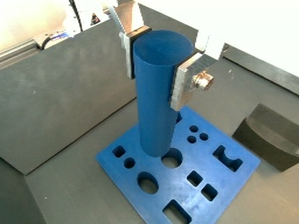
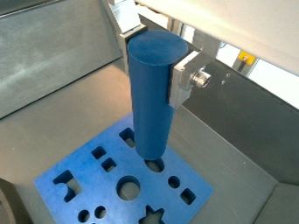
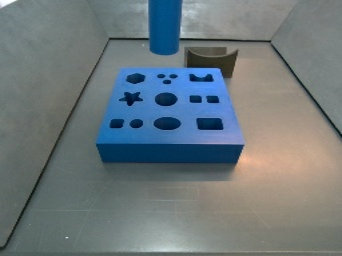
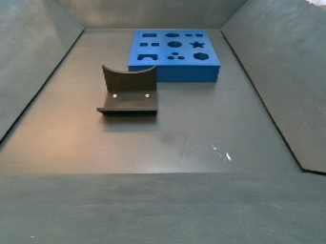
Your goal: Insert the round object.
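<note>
My gripper (image 1: 156,70) is shut on the round object (image 1: 160,101), a long bright blue cylinder peg held upright by its upper end between the two silver fingers (image 1: 183,85). Both wrist views show this grip (image 2: 155,66). The peg (image 2: 149,105) hangs over the flat blue block (image 1: 222,179) with shaped holes, its lower end close to a round hole (image 1: 172,160). In a side view the peg (image 3: 163,25) hangs above the far edge of the block (image 3: 171,135), clear of it; the gripper is out of that frame. The peg is out of view in the side view that shows the block (image 4: 176,65) at the back.
A dark olive curved piece (image 3: 211,60) stands just behind the block, also seen in a side view (image 4: 128,92) and in a wrist view (image 1: 271,133). Grey walls (image 3: 60,110) slope up round the grey floor (image 4: 178,143).
</note>
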Robot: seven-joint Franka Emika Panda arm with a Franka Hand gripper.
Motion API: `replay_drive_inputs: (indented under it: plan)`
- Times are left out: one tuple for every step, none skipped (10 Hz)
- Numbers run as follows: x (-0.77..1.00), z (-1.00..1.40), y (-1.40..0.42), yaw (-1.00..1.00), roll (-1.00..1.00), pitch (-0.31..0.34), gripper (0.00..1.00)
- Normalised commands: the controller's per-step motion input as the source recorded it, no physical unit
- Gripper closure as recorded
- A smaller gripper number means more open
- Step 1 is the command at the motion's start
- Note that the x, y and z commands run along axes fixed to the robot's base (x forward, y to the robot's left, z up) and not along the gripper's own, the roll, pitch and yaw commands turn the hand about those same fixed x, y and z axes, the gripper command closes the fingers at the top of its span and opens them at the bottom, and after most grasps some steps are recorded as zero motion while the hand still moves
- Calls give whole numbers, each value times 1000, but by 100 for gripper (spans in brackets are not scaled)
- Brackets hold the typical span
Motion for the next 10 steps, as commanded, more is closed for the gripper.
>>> replay_drive_inputs:
  plan:
    - [0,-140,23,0,-89,-39,100]
    - [83,-723,14,0,19,0,100]
    - [37,-1000,100,0,90,0,100]
    - [0,-1000,129,0,117,-30,100]
    - [-29,-1000,209,0,144,-43,100]
    - [-211,-937,283,86,209,-86,100]
    - [-169,-823,283,0,263,-86,100]
    - [0,-734,200,-29,150,-73,100]
    - [0,-474,231,-71,0,0,100]
    - [0,-243,200,-40,-4,0,100]
